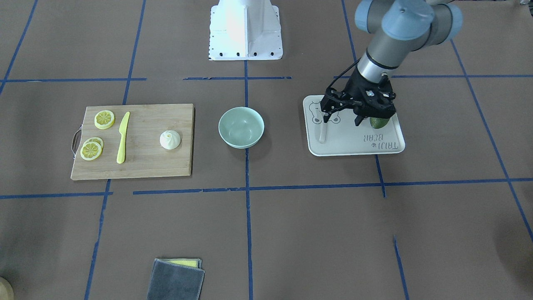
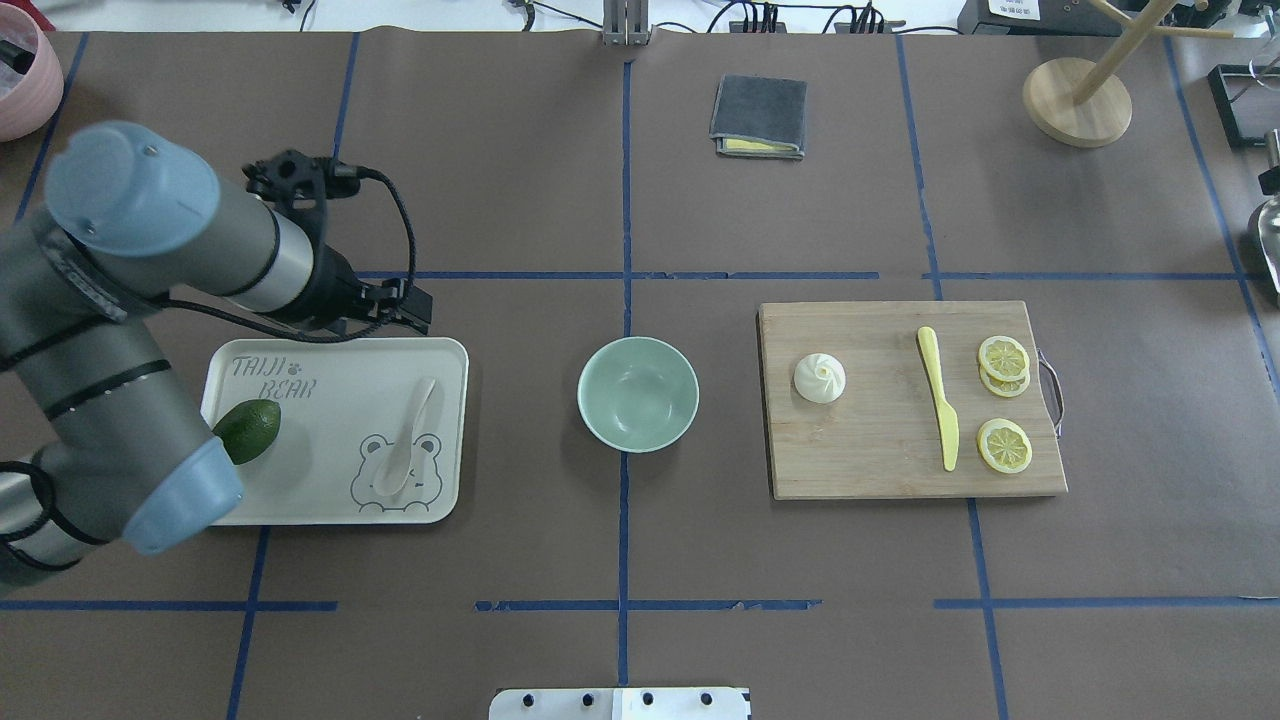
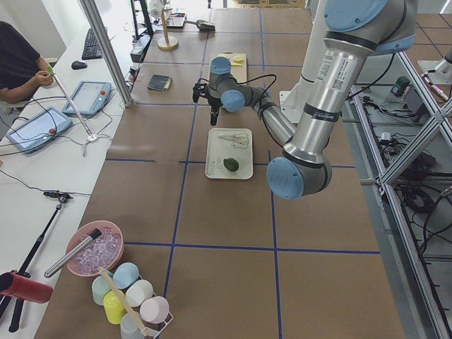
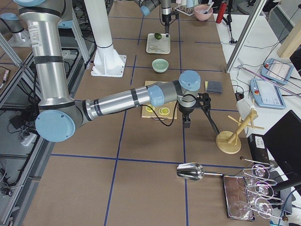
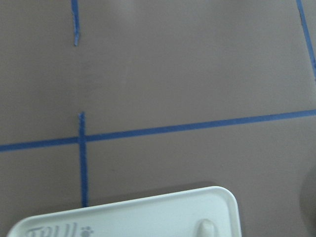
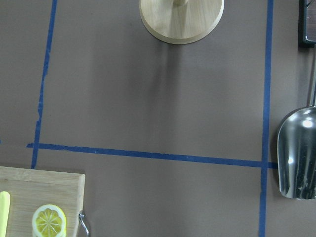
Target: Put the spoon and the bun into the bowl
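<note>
The off-white spoon (image 2: 410, 435) lies on the white bear-printed tray (image 2: 330, 470), also in the front view (image 1: 323, 133); its handle tip shows in the left wrist view (image 5: 205, 228). The white bun (image 2: 819, 378) sits on the wooden cutting board (image 2: 880, 460). The mint-green bowl (image 2: 638, 393) stands empty between tray and board. My left gripper (image 1: 341, 120) hovers above the tray, open and empty, fingers spread over the spoon's end. My right gripper (image 4: 187, 120) shows only in the right side view, past the board; it is open.
A green avocado (image 2: 248, 430) lies on the tray. A yellow knife (image 2: 938, 410) and lemon slices (image 2: 1003, 445) lie on the board. A grey folded cloth (image 2: 758, 115), a wooden stand (image 2: 1078, 100) and a metal scoop (image 6: 296, 158) stand farther out.
</note>
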Robot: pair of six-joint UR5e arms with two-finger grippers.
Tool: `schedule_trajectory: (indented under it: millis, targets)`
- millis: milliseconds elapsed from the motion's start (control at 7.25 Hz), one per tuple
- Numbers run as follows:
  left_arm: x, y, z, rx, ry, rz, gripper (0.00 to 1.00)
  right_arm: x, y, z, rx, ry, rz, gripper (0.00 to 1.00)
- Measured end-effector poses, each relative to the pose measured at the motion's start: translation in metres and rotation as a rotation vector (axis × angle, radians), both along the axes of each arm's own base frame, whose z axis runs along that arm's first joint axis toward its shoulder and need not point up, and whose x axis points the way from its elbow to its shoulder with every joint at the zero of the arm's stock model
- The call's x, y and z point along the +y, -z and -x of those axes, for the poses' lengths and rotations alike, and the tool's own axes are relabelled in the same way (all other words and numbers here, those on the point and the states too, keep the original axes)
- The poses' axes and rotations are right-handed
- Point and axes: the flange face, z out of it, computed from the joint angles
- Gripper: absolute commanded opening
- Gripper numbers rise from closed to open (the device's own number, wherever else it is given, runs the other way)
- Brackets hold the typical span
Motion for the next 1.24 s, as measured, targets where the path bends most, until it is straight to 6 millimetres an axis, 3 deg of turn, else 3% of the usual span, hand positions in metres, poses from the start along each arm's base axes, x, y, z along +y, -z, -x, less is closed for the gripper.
schedule_trajectory:
  millis: [138,414,1241]
  targets:
    - [0.015,-0.006,-0.03,-0.004,0.016,0.011,0.9,-0.004,0.017,0.016,-0.013,-0.018,0.025,1.0]
    - [0.029,-0.023,-0.062,-0.044,0.031,0.013,0.9,-0.006,0.041,0.038,-0.033,-0.043,0.056,1.0]
    - [0.039,-0.051,-0.085,-0.102,0.011,0.033,0.83,0.003,0.073,0.067,-0.057,-0.04,0.062,1.0]
